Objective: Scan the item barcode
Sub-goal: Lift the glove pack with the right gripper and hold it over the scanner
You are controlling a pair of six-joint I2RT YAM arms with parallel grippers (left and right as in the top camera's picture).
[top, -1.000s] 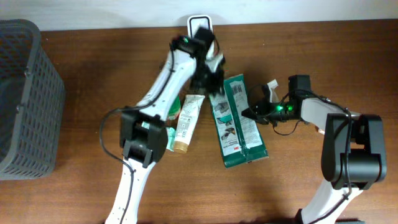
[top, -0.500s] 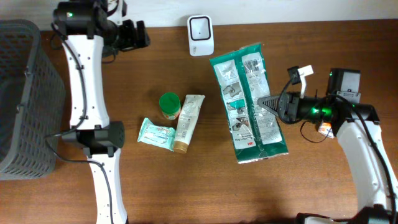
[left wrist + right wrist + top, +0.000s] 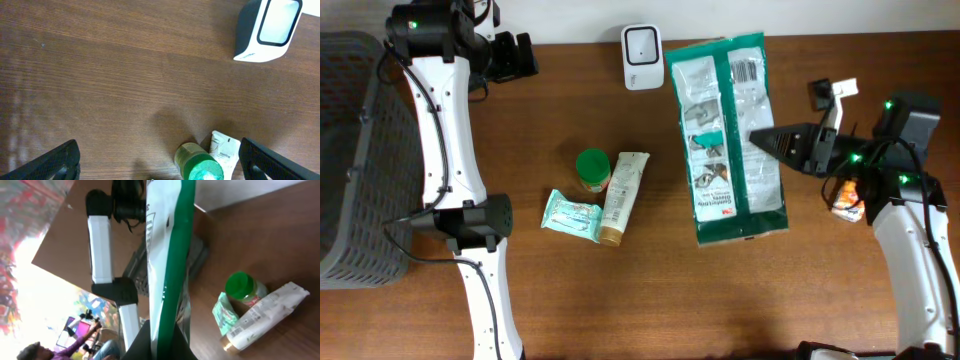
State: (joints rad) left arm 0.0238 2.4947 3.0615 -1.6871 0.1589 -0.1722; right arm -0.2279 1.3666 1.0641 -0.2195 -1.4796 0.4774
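We see the green-and-white packet (image 3: 732, 140) at centre-right of the overhead view. Its barcode (image 3: 748, 70) faces up near the packet's top edge, just right of the scanner (image 3: 643, 44). R gripper (image 3: 758, 137) is clamped tight on the packet's right side. L gripper (image 3: 520, 56) sits upper left, jaws spread wide, nothing in them. Bottle (image 3: 592, 170), tube (image 3: 623, 197) & small pack (image 3: 571, 214) lie together left of centre. Basket (image 3: 355, 150) is at far left.
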